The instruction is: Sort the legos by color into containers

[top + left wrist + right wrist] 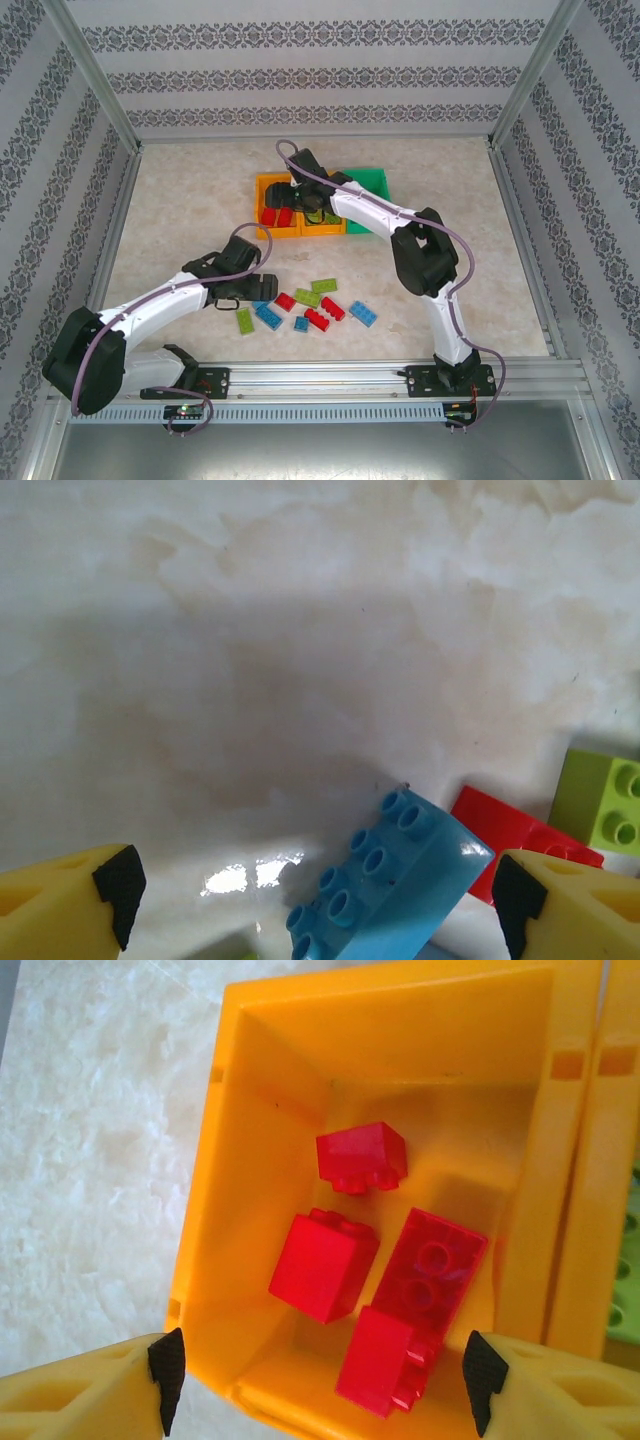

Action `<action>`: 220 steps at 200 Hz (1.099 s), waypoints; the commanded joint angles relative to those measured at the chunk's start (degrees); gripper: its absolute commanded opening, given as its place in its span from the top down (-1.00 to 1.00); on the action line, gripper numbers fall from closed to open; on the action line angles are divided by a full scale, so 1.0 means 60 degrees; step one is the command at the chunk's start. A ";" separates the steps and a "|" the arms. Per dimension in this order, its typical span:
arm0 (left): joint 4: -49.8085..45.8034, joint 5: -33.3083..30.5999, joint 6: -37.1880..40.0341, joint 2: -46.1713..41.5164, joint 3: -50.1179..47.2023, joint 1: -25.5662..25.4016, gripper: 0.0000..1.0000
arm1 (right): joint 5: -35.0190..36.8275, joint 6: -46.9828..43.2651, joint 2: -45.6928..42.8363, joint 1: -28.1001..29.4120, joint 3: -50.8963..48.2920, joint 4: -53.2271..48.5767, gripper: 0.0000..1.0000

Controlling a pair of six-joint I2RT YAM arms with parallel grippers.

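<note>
Straddling the tilted blue lego [390, 890] with released left end effector [318, 895], liable to snag the red lego [510, 830] just beside it.

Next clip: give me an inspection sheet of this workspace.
Surface: pale marbled tabletop, no spills seen.
Job's things: four red bricks in the left orange bin; second orange bin and green bin alongside; loose bricks, red, blue, lime, near the arms.
Clutter: nothing seen.
Grippers: left gripper open astride a blue brick; right gripper open above the red bricks.
Cables: purple cable along each arm.
Surroundings: patterned walls, aluminium frame.
</note>
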 commanded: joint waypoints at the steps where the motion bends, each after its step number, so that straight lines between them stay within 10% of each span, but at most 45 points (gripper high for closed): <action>1: 0.0249 0.0144 -0.0207 -0.0162 -0.0249 -0.0232 -0.80 | 0.0131 -0.0012 -0.0771 0.0000 -0.0548 0.0089 -0.53; 116: 0.0727 0.0437 -0.0185 -0.0212 -0.0562 -0.0789 -0.63 | 0.0482 0.0086 -0.1827 -0.0290 -0.2423 0.0683 -0.57; 220: 0.0928 0.0070 -0.0106 0.0893 -0.0076 -0.0780 -0.04 | 0.0861 0.0087 -0.3174 -0.0859 -0.4213 0.1066 -0.62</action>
